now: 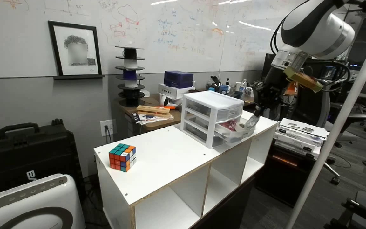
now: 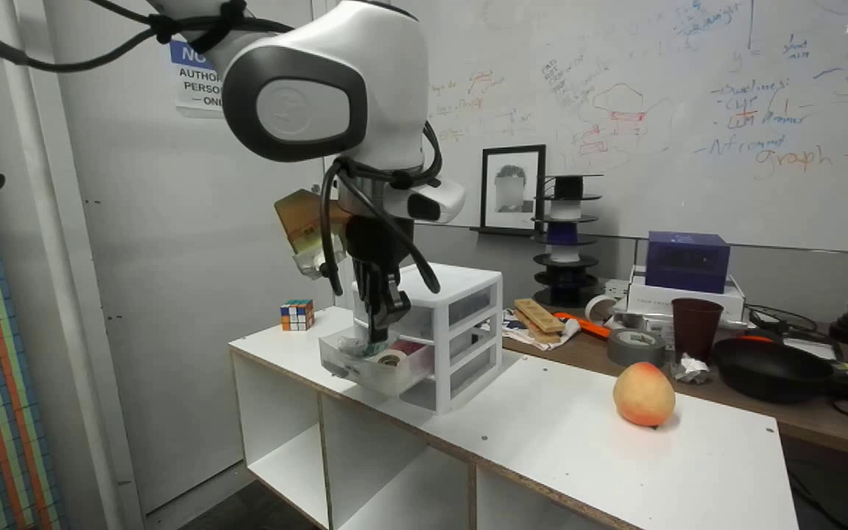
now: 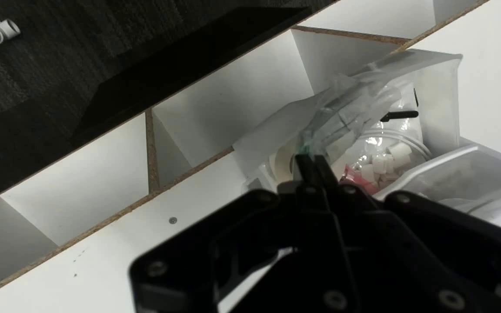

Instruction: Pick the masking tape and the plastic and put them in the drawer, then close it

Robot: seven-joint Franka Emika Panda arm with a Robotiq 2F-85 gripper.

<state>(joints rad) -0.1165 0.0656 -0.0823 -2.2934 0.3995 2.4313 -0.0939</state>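
End effector [image 3: 312, 161] is pinched tight on the clear plastic [image 3: 344, 115], right at the pulled-out drawer [image 2: 411, 373], presumably to drop it by the tape [image 2: 396, 355]; hard to tell if it's touching anything.

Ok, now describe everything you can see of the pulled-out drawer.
The drawer is a shallow box of translucent whitish plastic, pulled out of the small white unit below its top drawer. Inside lie a tape roll and a reddish item. Clear plastic pinched in the gripper overlaps its front part; contact is unclear.
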